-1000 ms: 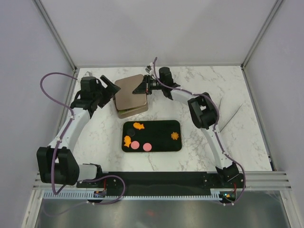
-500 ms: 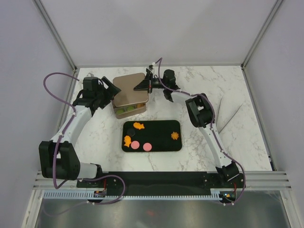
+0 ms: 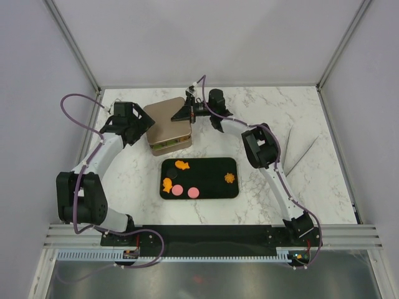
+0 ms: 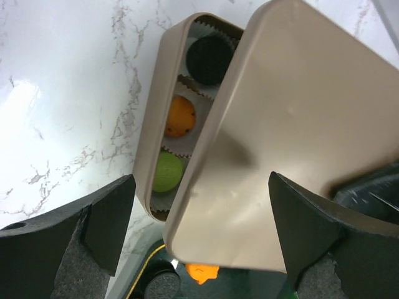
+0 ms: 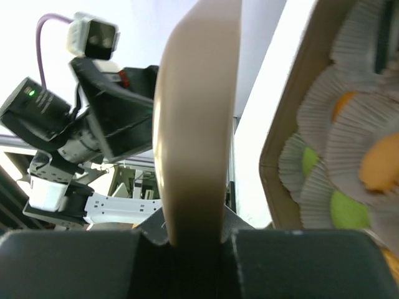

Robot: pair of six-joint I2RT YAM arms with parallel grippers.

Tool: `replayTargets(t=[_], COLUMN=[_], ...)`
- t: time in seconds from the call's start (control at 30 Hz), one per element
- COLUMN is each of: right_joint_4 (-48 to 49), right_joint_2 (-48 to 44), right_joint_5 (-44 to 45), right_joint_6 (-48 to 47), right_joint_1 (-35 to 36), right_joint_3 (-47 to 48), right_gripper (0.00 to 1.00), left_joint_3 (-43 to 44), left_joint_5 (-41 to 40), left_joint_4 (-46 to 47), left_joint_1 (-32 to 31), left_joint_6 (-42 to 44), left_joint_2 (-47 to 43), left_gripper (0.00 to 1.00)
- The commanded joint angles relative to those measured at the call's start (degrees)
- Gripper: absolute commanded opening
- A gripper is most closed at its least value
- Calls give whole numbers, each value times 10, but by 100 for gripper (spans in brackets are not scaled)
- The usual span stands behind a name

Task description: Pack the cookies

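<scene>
right pincer [image 5: 193,232] clamped on the tin lid [image 4: 293,124], tilted over the tin [image 4: 154,118]; left pincer [image 4: 201,233] apart beside it. my guess for next: set the lid down on the tin, then the right pincer lets go; the cookies [image 3: 177,190] on the black tray [image 3: 212,187] stay there.

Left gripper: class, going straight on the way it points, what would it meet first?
The left gripper would probably meet the tan lid first, tilted over the tin; depth is unclear.

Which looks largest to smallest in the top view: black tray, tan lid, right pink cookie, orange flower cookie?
1. black tray
2. tan lid, clearly smaller even though it is raised nearer the camera
3. right pink cookie and orange flower cookie: too alike to rank
</scene>
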Motion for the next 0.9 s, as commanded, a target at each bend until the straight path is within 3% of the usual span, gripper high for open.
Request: replayTargets(t=[0.0, 0.57, 0.87], right_joint_4=[9, -99, -128], right_joint_2=[5, 39, 44], right_joint_5=[-9, 1, 24], right_joint_6=[-16, -95, -102], right_joint_1=[10, 23, 22], right_joint_3=[38, 71, 75], right_gripper=[2, 4, 14], left_joint_3=[23, 24, 24], left_joint_5=[-42, 28, 33], left_joint_4=[9, 81, 84], left_joint_1=[7, 24, 25], left_joint_6=[23, 4, -1], left_joint_2=[25, 117, 142], left_gripper=[95, 95, 93])
